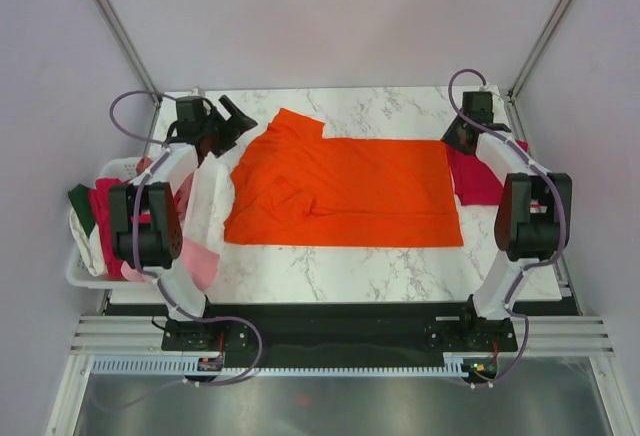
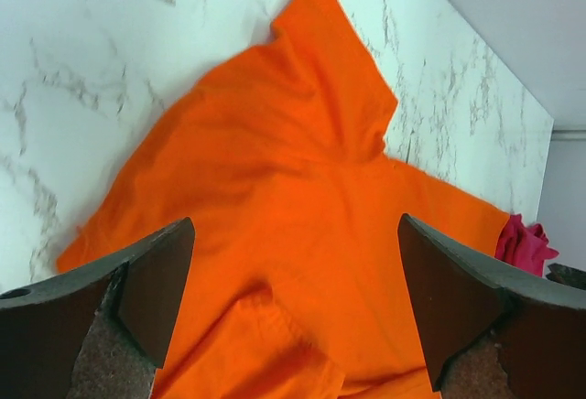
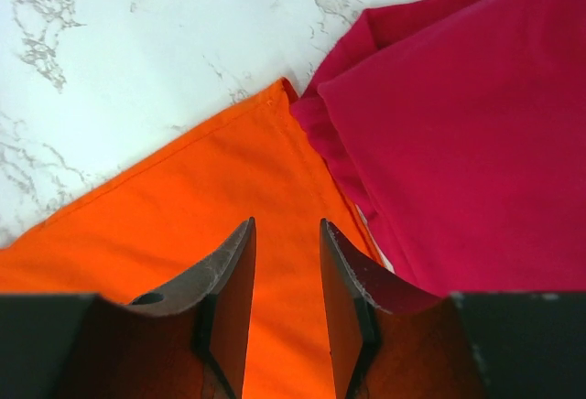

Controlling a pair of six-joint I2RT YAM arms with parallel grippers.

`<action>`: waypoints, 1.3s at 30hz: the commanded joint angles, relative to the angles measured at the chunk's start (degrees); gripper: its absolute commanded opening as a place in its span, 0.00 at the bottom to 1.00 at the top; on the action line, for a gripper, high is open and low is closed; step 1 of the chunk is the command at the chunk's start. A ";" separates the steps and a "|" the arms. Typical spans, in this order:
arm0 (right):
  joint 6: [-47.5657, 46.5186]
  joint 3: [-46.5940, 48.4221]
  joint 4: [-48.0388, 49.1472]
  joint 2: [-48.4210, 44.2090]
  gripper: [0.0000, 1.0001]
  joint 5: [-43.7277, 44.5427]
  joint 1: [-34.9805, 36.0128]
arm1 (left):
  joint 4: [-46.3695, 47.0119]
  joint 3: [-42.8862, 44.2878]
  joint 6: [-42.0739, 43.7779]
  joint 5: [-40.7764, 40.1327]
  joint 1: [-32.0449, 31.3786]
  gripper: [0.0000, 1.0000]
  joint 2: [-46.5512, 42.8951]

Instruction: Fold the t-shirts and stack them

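Your orange t-shirt [image 1: 340,191] lies spread across the middle of the worktop [image 1: 330,271], with a crimson t-shirt [image 1: 475,184] touching it at the right edge. Your left end effector [image 2: 295,225] gapes wide above the far-left sleeve; your right end effector [image 3: 286,230] is parted narrowly, gripping nothing.

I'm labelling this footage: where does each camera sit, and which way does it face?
Top: fixed high behind the robot, looking down on the table; left arm and right arm show.
Left wrist: on the left gripper, wide open, facing the orange shirt.
Right wrist: on the right gripper, narrowly parted, over the orange shirt's corner beside the red shirt.
Shared: all three see the orange shirt.
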 commanded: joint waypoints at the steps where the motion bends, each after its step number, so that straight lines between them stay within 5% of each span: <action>1: -1.21 8.15 0.40 7.43 0.41 -0.24 0.68 | 5.20 10.82 0.29 4.26 -0.13 1.00 7.96; 12: -0.16 18.53 2.86 18.36 0.43 1.51 0.95 | 9.86 21.74 -7.71 -2.39 -0.22 1.00 18.90; 22: -2.44 23.72 1.81 21.71 0.50 6.17 3.93 | 0.54 33.27 5.47 -2.41 -3.91 1.00 24.17; 39: -3.67 32.51 -7.42 30.94 0.50 10.04 4.38 | -4.03 46.36 6.26 0.14 -6.29 0.94 39.38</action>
